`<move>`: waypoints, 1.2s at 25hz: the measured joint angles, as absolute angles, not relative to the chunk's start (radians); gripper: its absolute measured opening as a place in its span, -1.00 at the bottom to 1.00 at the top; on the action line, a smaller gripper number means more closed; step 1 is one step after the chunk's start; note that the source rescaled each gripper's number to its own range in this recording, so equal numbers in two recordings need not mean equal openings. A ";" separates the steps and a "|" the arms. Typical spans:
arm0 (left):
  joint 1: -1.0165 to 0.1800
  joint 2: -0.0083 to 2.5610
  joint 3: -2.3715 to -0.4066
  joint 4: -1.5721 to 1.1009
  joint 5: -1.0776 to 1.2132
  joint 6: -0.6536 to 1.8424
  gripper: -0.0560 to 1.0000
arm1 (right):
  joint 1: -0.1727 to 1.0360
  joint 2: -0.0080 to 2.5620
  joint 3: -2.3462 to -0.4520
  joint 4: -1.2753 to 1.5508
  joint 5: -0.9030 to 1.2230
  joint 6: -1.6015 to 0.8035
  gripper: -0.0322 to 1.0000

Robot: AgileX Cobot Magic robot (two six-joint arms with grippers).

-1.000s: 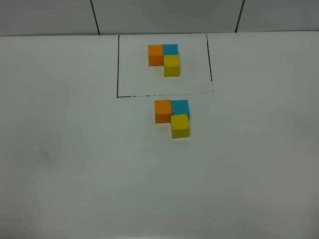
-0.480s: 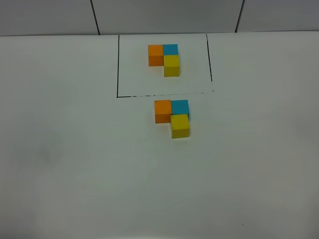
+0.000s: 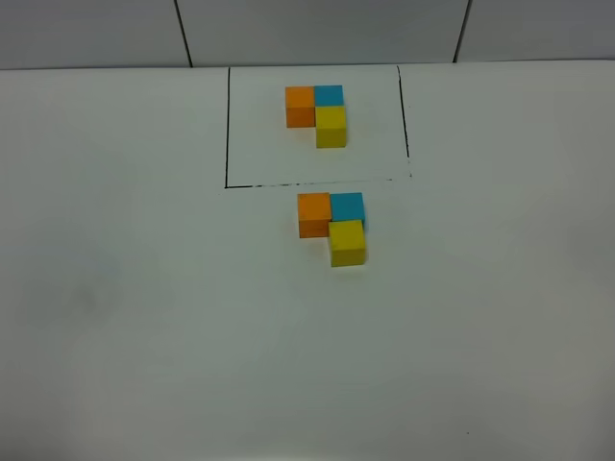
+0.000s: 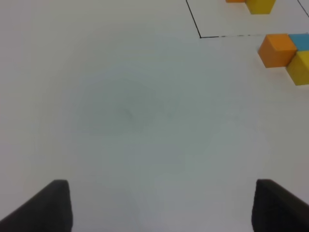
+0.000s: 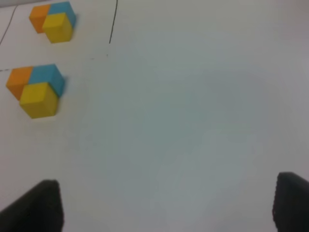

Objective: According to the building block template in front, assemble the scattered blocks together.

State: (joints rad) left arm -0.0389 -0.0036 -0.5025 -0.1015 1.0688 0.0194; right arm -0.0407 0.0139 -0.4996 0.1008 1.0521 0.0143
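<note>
The building block template (image 3: 228, 125) is a black-lined rectangle at the back of the table, framing joined orange (image 3: 299, 104), blue (image 3: 329, 94) and yellow (image 3: 332, 127) cubes. Just in front of its near line, the scattered blocks stand touching in the same L shape: orange (image 3: 313, 213), blue (image 3: 348, 206) and yellow (image 3: 347, 242). Neither arm appears in the exterior high view. My left gripper (image 4: 161, 208) is open over bare table, with the orange block (image 4: 276, 49) far off to one side. My right gripper (image 5: 164, 205) is open too, well away from the yellow block (image 5: 38, 100).
The white table (image 3: 144, 317) stretches wide on both sides of the blocks and toward the front edge. A tiled wall (image 3: 317, 29) with dark seams rises behind the table's back edge.
</note>
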 joint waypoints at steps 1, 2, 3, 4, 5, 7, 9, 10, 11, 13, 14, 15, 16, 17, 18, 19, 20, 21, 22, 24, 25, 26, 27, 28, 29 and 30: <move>-0.039 -0.004 -0.503 -0.102 1.069 0.019 0.28 | -0.041 0.014 -0.500 0.101 1.052 0.014 0.53; -0.039 -0.004 -0.503 -0.102 1.069 0.019 0.28 | -0.041 0.014 -0.500 0.101 1.052 0.014 0.53; -0.039 -0.004 -0.503 -0.102 1.069 0.019 0.28 | -0.041 0.014 -0.500 0.101 1.052 0.014 0.53; -0.039 -0.004 -0.503 -0.102 1.069 0.019 0.28 | -0.041 0.014 -0.500 0.101 1.052 0.014 0.53; -0.039 -0.004 -0.503 -0.102 1.069 0.019 0.28 | -0.041 0.014 -0.500 0.101 1.052 0.014 0.53; -0.039 -0.004 -0.503 -0.102 1.069 0.019 0.28 | -0.041 0.014 -0.500 0.102 1.052 0.014 0.53; -0.039 -0.004 -0.503 -0.102 1.069 0.019 0.28 | -0.041 0.014 -0.500 0.105 1.052 0.014 0.53; -0.039 -0.004 -0.503 -0.102 1.069 0.019 0.28 | -0.041 0.014 -0.500 0.106 1.052 0.014 0.53; -0.039 -0.004 -0.503 -0.102 1.069 0.019 0.28 | -0.041 0.014 -0.500 0.107 1.052 0.014 0.53; -0.039 -0.004 -0.503 -0.102 1.069 0.019 0.28 | -0.041 0.014 -0.500 0.107 1.052 0.014 0.53; -0.039 -0.004 -0.503 -0.102 1.069 0.019 0.28 | -0.041 0.014 -0.500 0.107 1.052 0.014 0.52; -0.039 -0.004 -0.503 -0.102 1.069 0.019 0.28 | -0.041 0.014 -0.500 0.107 1.052 0.014 0.52; -0.039 -0.004 -0.503 -0.102 1.069 0.019 0.28 | -0.041 0.014 -0.500 0.108 1.052 0.014 0.52; -0.039 -0.004 -0.503 -0.102 1.069 0.019 0.28 | -0.041 0.014 -0.500 0.108 1.052 0.014 0.52; -0.039 -0.004 -0.503 -0.102 1.069 0.019 0.28 | -0.041 0.014 -0.500 0.108 1.052 0.014 0.52; -0.039 -0.004 -0.503 -0.102 1.069 0.019 0.28 | -0.041 0.014 -0.500 0.108 1.052 0.014 0.52; -0.039 -0.004 -0.503 -0.102 1.069 0.019 0.28 | -0.041 0.014 -0.500 0.108 1.052 0.014 0.52; -0.039 -0.004 -0.503 -0.102 1.069 0.019 0.28 | -0.041 0.014 -0.500 0.108 1.052 0.014 0.52; -0.039 -0.004 -0.503 -0.102 1.069 0.019 0.28 | -0.041 0.014 -0.500 0.108 1.052 0.014 0.52; -0.039 -0.004 -0.503 -0.102 1.069 0.019 0.28 | -0.041 0.014 -0.500 0.108 1.052 0.014 0.52; -0.039 -0.004 -0.503 -0.102 1.069 0.019 0.28 | -0.041 0.014 -0.500 0.108 1.052 0.014 0.52; -0.039 -0.004 -0.503 -0.102 1.069 0.019 0.28 | -0.041 0.014 -0.500 0.108 1.052 0.014 0.52; -0.039 -0.004 -0.503 -0.102 1.069 0.019 0.28 | -0.041 0.014 -0.500 0.108 1.052 0.014 0.52; -0.039 -0.004 -0.503 -0.102 1.069 0.019 0.28 | -0.041 0.014 -0.500 0.108 1.052 0.014 0.52; -0.039 -0.004 -0.503 -0.102 1.069 0.019 0.28 | -0.041 0.014 -0.500 0.108 1.052 0.014 0.52; -0.039 -0.004 -0.503 -0.102 1.069 0.019 0.28 | -0.041 0.014 -0.500 0.108 1.052 0.014 0.52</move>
State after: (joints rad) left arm -0.0389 -0.0036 -0.5025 -0.1015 1.0688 0.0194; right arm -0.0407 0.0139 -0.4996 0.1075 1.0521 0.0143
